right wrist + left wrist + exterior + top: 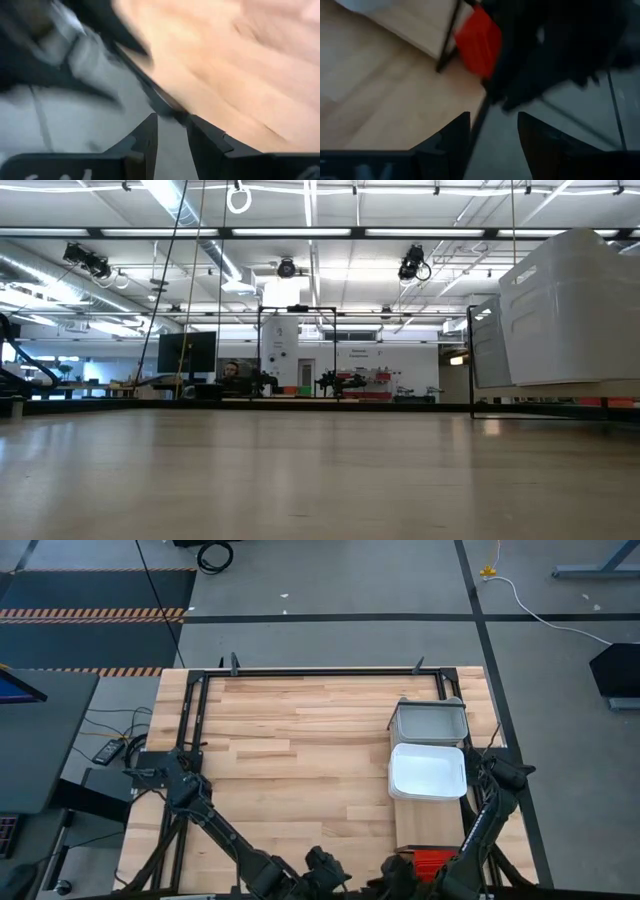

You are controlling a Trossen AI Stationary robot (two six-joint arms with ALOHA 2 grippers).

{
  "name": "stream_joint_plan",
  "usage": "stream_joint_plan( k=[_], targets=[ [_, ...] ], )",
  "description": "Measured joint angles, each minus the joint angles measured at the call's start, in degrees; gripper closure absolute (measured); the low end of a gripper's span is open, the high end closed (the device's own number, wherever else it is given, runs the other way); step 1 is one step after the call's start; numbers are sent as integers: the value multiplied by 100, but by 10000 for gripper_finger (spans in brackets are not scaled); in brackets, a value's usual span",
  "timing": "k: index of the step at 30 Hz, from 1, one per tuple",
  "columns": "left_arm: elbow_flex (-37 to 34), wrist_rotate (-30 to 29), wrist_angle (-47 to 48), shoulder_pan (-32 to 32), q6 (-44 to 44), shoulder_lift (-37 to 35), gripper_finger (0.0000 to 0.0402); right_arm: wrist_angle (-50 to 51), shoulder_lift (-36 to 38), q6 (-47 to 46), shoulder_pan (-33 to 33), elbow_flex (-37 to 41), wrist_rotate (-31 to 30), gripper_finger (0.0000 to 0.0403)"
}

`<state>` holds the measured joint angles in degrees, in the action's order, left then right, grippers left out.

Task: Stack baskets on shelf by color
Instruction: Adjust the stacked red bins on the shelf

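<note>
Showing one grey basket (429, 722), one white basket (428, 771), one red basket (432, 862).

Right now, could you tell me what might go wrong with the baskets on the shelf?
1. The red basket sits at the near table edge, right beside both arms; a swing could knock it off.
2. The white basket and grey basket fill the shelf's far end, so careless placing may bump them.
</note>
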<state>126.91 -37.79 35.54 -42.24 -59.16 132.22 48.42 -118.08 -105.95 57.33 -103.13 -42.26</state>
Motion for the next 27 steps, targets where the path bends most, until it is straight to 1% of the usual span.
stream_joint_plan(
  k=[2, 3, 5, 7, 9, 11, 14, 18, 22, 24, 27],
  targets=[
    [0, 319, 19, -21, 220, 0, 230, -188, 0, -105, -31, -78, -554, 293],
    [0, 496, 23, -40, 337, 0, 230, -266, 0, -37, -61, -126, -698, 293],
    [0, 826, 58, -57, 577, 0, 230, -514, 0, 376, -136, -255, -758, 293],
    [0, 1115, 139, -78, 795, 0, 230, -1094, 0, 891, -183, -379, -768, 293],
    [0, 1314, 281, -80, 1019, 0, 230, -1972, 0, 1437, -188, -464, -798, 293],
    [0, 1555, 519, -78, 1151, -1, 230, -3220, 0, 2224, -166, -477, -876, 293],
    [21, 1732, 947, -108, 1177, -52, 230, -4738, 0, 3293, -55, -478, -1207, 295],
    [26, 1597, 1735, -209, 1236, -272, 230, -5887, 0, 4105, 287, -479, -2135, 296],
    [26, 1075, 2671, -315, 1350, -576, 230, -6835, 0, 4885, 676, -489, -2754, 296],
    [26, 773, 3005, -345, 1470, -770, 230, -7077, -7, 5447, 807, -671, -3024, 296],
    [26, 459, 3317, -312, 1493, -988, 230, -7040, -4, 6094, 892, -1168, -3129, 296]
  ],
)
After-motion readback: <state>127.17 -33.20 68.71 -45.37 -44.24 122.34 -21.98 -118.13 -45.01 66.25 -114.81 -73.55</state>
